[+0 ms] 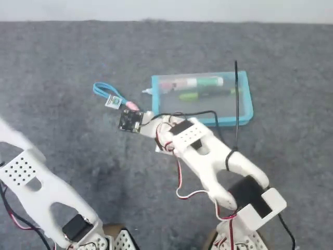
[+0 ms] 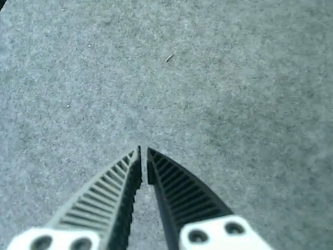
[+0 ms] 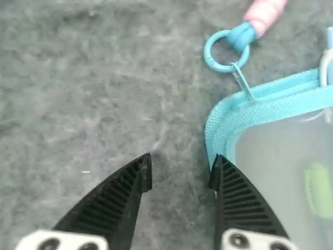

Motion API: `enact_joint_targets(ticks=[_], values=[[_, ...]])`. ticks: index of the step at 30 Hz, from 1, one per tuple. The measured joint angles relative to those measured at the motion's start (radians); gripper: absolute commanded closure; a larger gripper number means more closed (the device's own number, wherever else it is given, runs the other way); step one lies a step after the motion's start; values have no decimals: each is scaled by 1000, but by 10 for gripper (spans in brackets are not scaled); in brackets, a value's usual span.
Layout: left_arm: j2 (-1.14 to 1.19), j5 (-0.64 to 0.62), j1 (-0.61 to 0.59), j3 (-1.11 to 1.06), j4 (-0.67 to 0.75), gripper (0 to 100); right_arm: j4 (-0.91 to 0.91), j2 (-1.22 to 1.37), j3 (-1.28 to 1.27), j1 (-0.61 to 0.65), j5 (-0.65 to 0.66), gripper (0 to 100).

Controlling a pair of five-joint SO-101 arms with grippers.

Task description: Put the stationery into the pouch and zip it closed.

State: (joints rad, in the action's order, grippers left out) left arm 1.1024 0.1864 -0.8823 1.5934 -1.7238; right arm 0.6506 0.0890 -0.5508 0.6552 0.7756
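One pouch (image 3: 276, 156) corner (teal), by parted right jaws

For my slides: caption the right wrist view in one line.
Open right claw at the corner of the blue-edged translucent pouch, near its zipper ring.

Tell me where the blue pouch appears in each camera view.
High view: pouch right of centre, beyond an arm.
Right wrist view: its corner beside the right gripper.
Left wrist view: grey mat under the left gripper.
Shared landmark: pink bead by the pouch's corner.
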Motion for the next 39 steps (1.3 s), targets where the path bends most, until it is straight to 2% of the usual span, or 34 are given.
enact_joint_targets(ticks=[9, 12, 17, 23, 28, 34, 39], values=[[0, 2, 2, 0, 0, 986, 6, -78, 2, -5, -3, 800], [0, -2, 25, 0, 0, 987, 11, -127, 2, -5, -48, 800], [0, -114, 77, 0, 0, 987, 63, -181, 2, -5, -144, 799], [-2, -178, 132, -40, 0, 987, 64, -186, 2, -5, -204, 797], [-155, -192, 190, -341, 0, 987, 57, -186, 2, -5, -209, 800], [-500, -196, 353, -901, 2, 985, 54, -186, 2, -5, -212, 800], [-717, -227, 483, -1364, 150, 986, 34, -186, -6, -5, -249, 799]])
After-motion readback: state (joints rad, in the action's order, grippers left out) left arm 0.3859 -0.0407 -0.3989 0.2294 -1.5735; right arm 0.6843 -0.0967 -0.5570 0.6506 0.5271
